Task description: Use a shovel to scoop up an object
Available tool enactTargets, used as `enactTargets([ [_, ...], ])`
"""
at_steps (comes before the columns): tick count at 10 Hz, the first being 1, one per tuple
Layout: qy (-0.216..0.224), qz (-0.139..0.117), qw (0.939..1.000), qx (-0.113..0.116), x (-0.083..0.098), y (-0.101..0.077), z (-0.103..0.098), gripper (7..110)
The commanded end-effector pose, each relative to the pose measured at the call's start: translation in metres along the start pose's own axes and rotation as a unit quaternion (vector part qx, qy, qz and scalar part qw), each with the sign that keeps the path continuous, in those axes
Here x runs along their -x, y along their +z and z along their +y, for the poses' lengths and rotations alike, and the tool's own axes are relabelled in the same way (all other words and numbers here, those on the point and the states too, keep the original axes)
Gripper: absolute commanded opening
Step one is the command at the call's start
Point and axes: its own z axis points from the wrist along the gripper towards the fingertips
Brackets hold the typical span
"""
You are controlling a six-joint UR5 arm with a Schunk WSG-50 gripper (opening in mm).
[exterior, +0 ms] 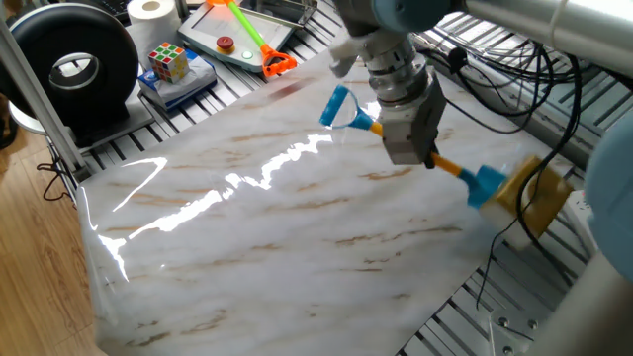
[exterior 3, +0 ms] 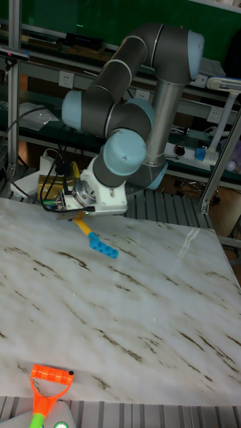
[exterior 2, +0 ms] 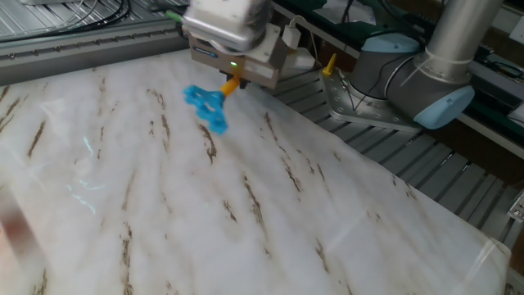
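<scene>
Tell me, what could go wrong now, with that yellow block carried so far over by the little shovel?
The block is up in the air at the shovel's blade, beside cables and a power strip; another move could tip it off or into them. The gripper holds the thin shaft midway, which could twist.

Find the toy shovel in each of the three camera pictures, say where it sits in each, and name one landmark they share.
One fixed view: the shovel runs across right of centre, blade at the block.
The other fixed view: only its loop end shows, upper left.
Tall fixed view: its loop end sits left of centre.
Shared landmark: the gripper holding the shaft.
</scene>
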Motion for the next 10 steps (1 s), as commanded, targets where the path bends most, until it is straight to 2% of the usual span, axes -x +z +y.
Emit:
enactTargets([
  [1,0.132,-0.029,0.9874,0.081,0.024,-0.005,0.022,7],
  [3,0.177,-0.038,0.9802,0.079,0.036,-0.002,0.009,7],
  [5,0.189,-0.045,0.9784,0.069,0.046,0.0,0.001,7],
  [7,0.188,-0.048,0.9781,0.075,0.055,0.002,0.002,7],
  [10,0.17,-0.061,0.9809,0.073,0.062,0.002,0.0,7],
])
